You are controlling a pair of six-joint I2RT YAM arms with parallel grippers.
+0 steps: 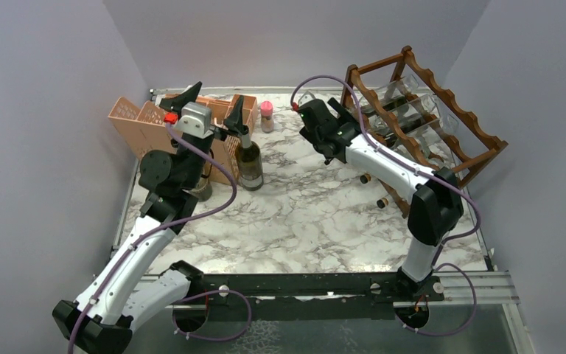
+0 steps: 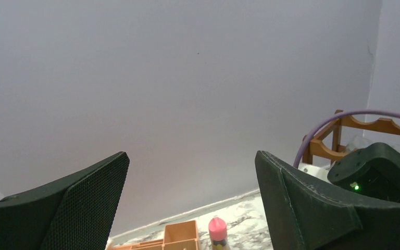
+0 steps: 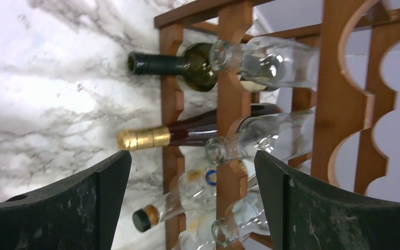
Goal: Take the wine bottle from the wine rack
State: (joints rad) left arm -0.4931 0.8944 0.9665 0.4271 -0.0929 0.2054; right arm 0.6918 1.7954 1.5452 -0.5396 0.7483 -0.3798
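Left gripper (image 2: 191,172): We read the jaws spread wide with nothing between them. It is raised above the peach organiser (image 1: 136,122) and faces the back wall.
Right gripper (image 3: 192,203): Also spread wide and empty. It faces the neck ends of the racked bottles, and we see no contact with any of them.
Wine rack (image 1: 427,118): Stands at the far right corner of the marble table (image 1: 302,214), close to the right wall.
Bottles on rack: All lie on their sides with necks towards the table's middle. We note a dark green bottle (image 3: 187,62), a gold-capped bottle (image 3: 161,136), and clear glass bottles (image 3: 265,62) among them.
Standing bottle (image 1: 249,162): Dark and upright on the table, just beside the organiser and below the left gripper's right-hand finger. We cannot tell whether they touch.
Pink-capped jar (image 1: 267,114): Sits near the back wall, between the organiser and the rack.
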